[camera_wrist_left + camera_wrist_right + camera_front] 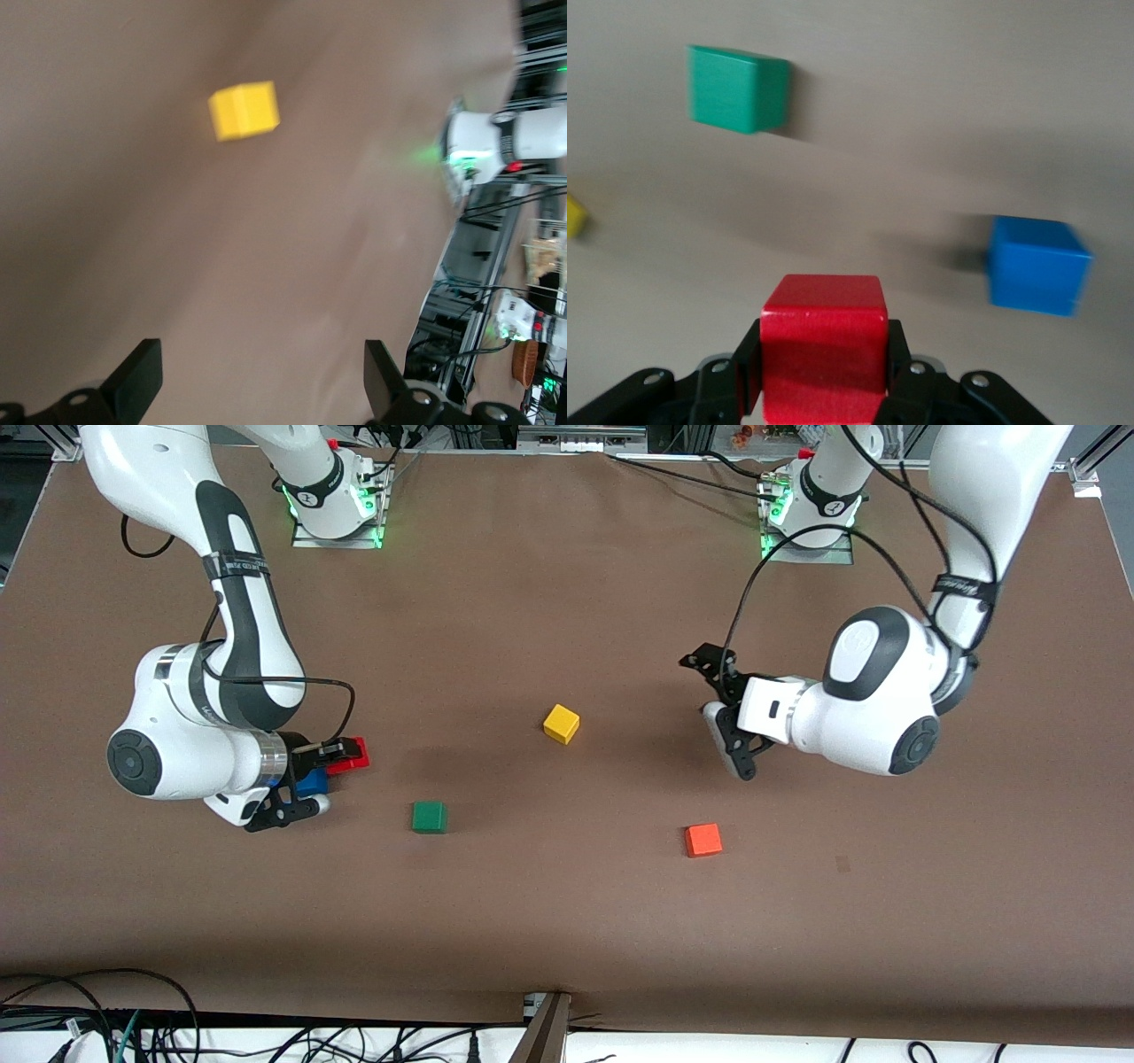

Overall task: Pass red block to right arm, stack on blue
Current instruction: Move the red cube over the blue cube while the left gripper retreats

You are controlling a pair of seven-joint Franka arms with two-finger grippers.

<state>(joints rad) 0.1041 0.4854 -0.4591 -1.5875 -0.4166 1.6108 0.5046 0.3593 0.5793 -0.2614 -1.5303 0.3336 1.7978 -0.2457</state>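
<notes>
Gripping the red block (353,754) between its pinched fingers, the right gripper (341,755) hangs above the table (567,921) at the right arm's end, beside the blue cube (312,783). Red block clear of the blue, not yet stacked. Green cube (429,817) sits at about four o'clock from the blue one. Left gripper (719,713) moves with fingers spread, holding nothing, at three o'clock from the yellow cube (561,724); orange cube (702,840) lies at four o'clock from the yellow.
</notes>
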